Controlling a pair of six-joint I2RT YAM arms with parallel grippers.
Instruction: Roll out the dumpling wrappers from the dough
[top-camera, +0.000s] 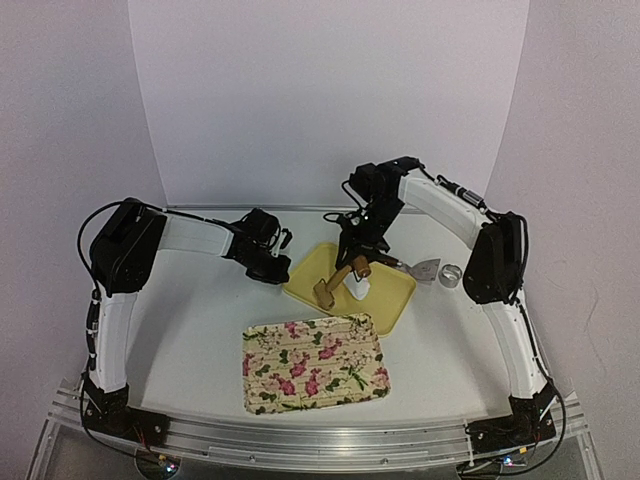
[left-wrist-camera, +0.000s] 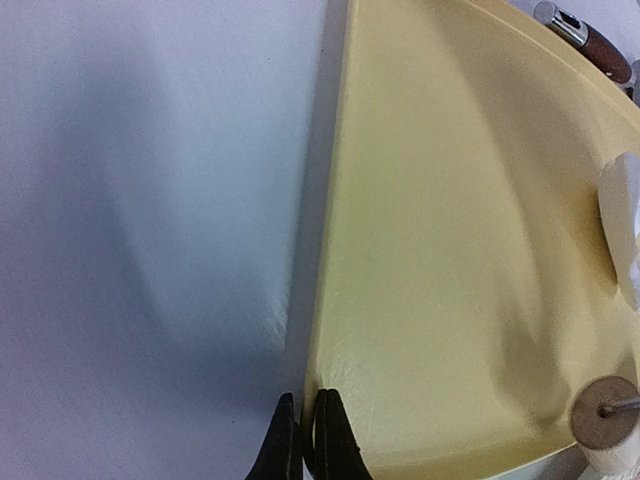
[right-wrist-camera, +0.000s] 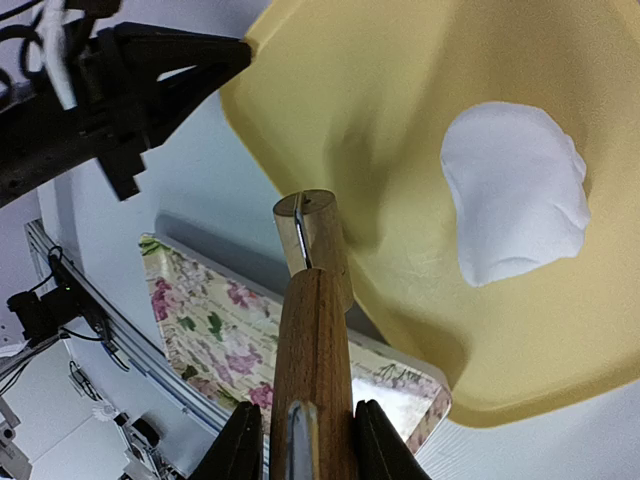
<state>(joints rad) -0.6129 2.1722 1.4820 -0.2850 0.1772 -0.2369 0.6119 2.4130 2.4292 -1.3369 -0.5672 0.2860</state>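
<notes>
Left of centre in the top view, the left gripper (left-wrist-camera: 307, 410) is pinched closed on the tray's rim. Its black tips sit at the left edge of the stiff, smooth yellow tray (top-camera: 392, 305). At centre, the right gripper (right-wrist-camera: 307, 420) clamps narrowly on the handle of a grained wooden rolling pin (right-wrist-camera: 312, 330), angled over the tray. To its right the dough (right-wrist-camera: 515, 190) lies on the tray, a smooth, white, flattened oval. Further right sits a shiny metal ring (top-camera: 450, 273).

White dough (right-wrist-camera: 515, 195), flattened irregular oval, on yellow tray (right-wrist-camera: 400, 100)
</notes>
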